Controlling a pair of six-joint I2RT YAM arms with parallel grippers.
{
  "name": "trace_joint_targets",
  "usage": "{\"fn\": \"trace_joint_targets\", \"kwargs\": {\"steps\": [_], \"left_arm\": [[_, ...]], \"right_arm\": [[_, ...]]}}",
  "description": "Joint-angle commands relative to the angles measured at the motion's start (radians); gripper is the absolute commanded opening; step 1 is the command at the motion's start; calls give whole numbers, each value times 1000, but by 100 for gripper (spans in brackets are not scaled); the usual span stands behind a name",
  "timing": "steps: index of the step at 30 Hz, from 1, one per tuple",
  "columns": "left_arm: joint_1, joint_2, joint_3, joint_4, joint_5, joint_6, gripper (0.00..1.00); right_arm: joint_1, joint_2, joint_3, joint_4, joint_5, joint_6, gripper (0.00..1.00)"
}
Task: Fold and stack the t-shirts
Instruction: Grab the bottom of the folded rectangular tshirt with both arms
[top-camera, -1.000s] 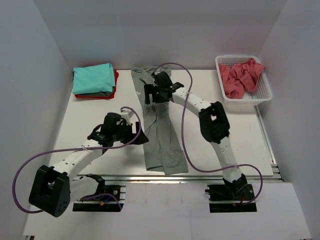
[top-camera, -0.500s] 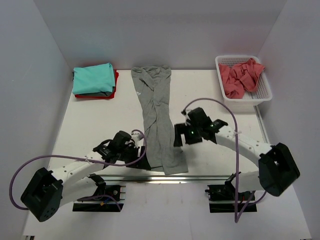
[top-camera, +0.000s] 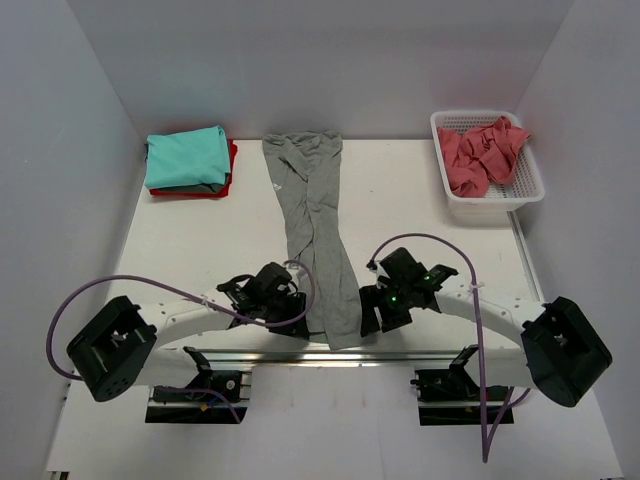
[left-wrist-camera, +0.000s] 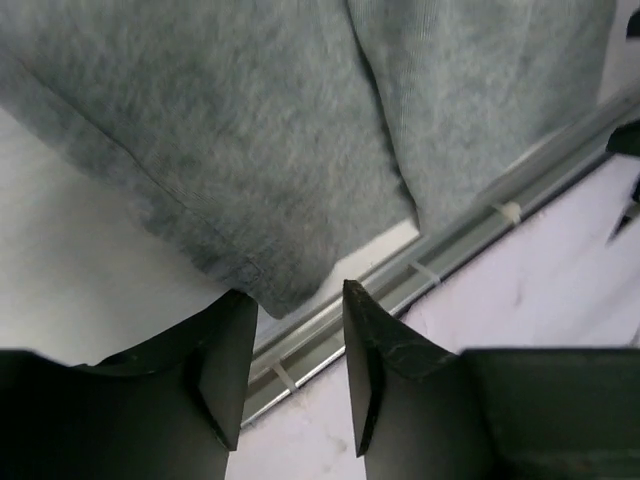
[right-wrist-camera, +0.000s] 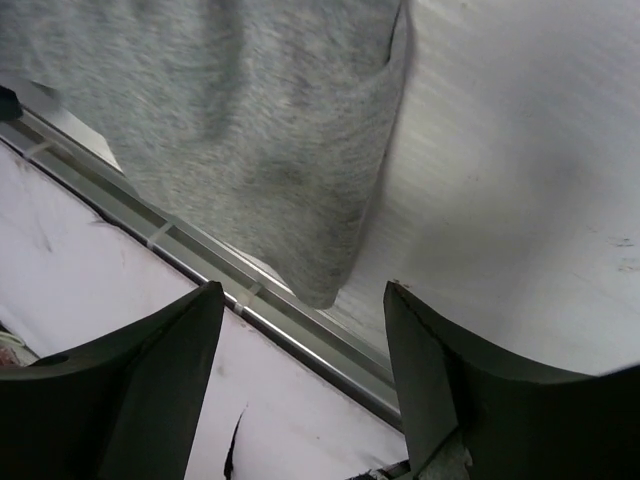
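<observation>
A grey t-shirt (top-camera: 315, 230) lies folded into a long strip down the middle of the table, with a small white mark near its far end. My left gripper (top-camera: 296, 318) sits low at the strip's near left corner and my right gripper (top-camera: 369, 322) at its near right corner. In the left wrist view the grey hem corner (left-wrist-camera: 268, 292) reaches just between the tips of my left gripper (left-wrist-camera: 295, 292), whose jaws stand apart. In the right wrist view the other grey corner (right-wrist-camera: 322, 290) hangs between the wide jaws of my right gripper (right-wrist-camera: 300, 295). Neither holds cloth.
A teal t-shirt (top-camera: 186, 158) lies folded on a red one (top-camera: 228, 182) at the far left. A white basket (top-camera: 528, 190) at the far right holds crumpled coral-pink t-shirts (top-camera: 483, 150). A metal rail (top-camera: 420, 353) runs along the table's near edge, just in front of the shirt's hem.
Both arms have swung from the shirt's middle and far end down to its near hem corners. Both pairs of jaws have narrowed, the left more than the right.
</observation>
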Motion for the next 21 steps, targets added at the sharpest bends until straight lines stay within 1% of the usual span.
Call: {"fn": "trace_joint_targets", "kwargs": {"steps": [1,2,4,6,7,9,10,11,12,13,14,15,16,19,21], "left_arm": [[-20,23,43,-51,-134,15,49],[-20,37,54,-51,-143,15,49],[-29,69,63,-42,-143,24,45],[-39,91,85,-53,-143,24,35],[-39,100,85,-53,-133,24,21],[-48,111,85,-53,-132,33,0],[-48,111,94,-62,-132,33,0],[-48,111,94,-89,-132,33,0],[-57,90,105,-109,-142,33,0],[-57,73,105,-131,-142,33,0],[-69,48,105,-151,-142,15,0],[-78,24,94,-161,-113,6,0],[-79,-28,70,-162,-55,-11,0],[-98,-81,60,-217,-7,-36,0],[-99,-105,80,-285,-7,-36,0]], "right_arm": [[9,17,-34,65,-39,14,70],[12,36,-34,70,-42,17,70],[15,58,-34,91,-55,14,67],[18,90,-29,104,-68,14,65],[21,101,-28,124,-70,17,60],[20,115,-26,133,-87,20,52],[21,116,-28,127,-93,22,40],[21,115,-28,115,-96,28,31],[21,95,-35,110,-105,32,19],[24,84,-41,105,-140,37,11],[24,55,-46,98,-156,42,0],[41,22,-48,93,-176,55,0],[47,9,-54,99,-246,58,0],[70,-64,-48,57,-236,69,0],[80,-74,-43,49,-231,77,0]]}}
